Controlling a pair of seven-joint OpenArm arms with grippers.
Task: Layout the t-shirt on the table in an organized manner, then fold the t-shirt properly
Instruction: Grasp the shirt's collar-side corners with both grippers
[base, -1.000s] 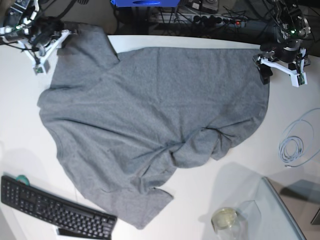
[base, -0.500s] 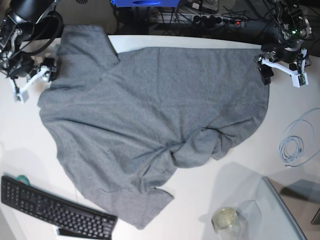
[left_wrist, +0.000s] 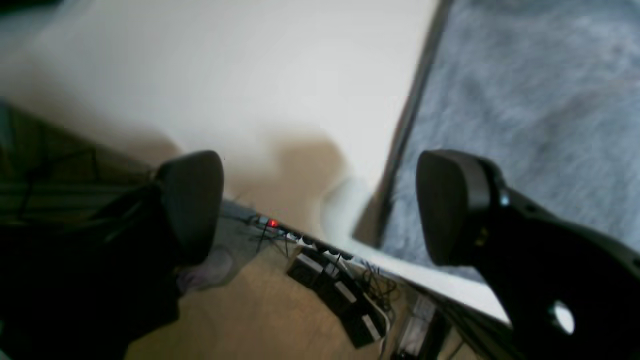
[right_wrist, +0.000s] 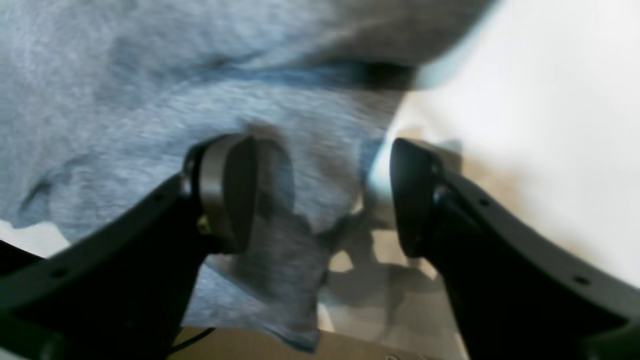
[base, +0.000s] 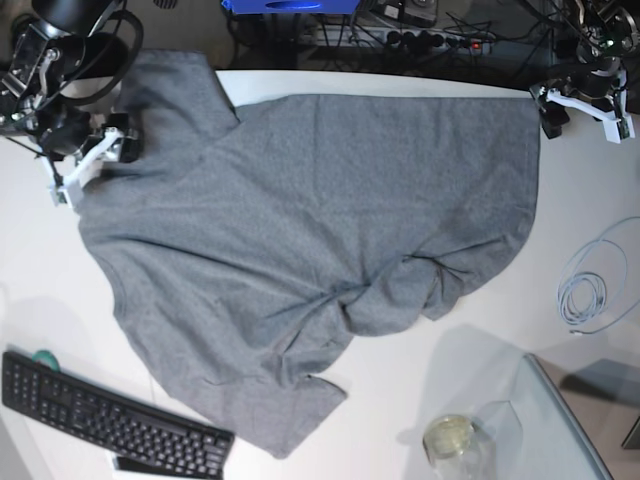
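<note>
The t-shirt (base: 300, 240) lies spread over the middle of the white bench (base: 420, 400), one sleeve draped past the far edge, its lower part bunched into folds near the centre and a corner pointing toward the keyboard (base: 105, 420).

The right end effector (right_wrist: 322, 195) stands at the shirt's sleeve-side edge with its jaws parted; a flap of grey fabric lies between them, against the left pad, but whether it is gripped cannot be told.

The left end effector (left_wrist: 320, 205) is released, jaws wide apart and holding nothing, over the far bench edge just beside the shirt's hem corner.

A coiled pale cable (base: 590, 290) lies on the bench well apart from the shirt; a glass jar (base: 450, 440) stands near a clear panel (base: 570, 430). Beyond the bench, a power strip (base: 430, 40) lies among dark cables.
</note>
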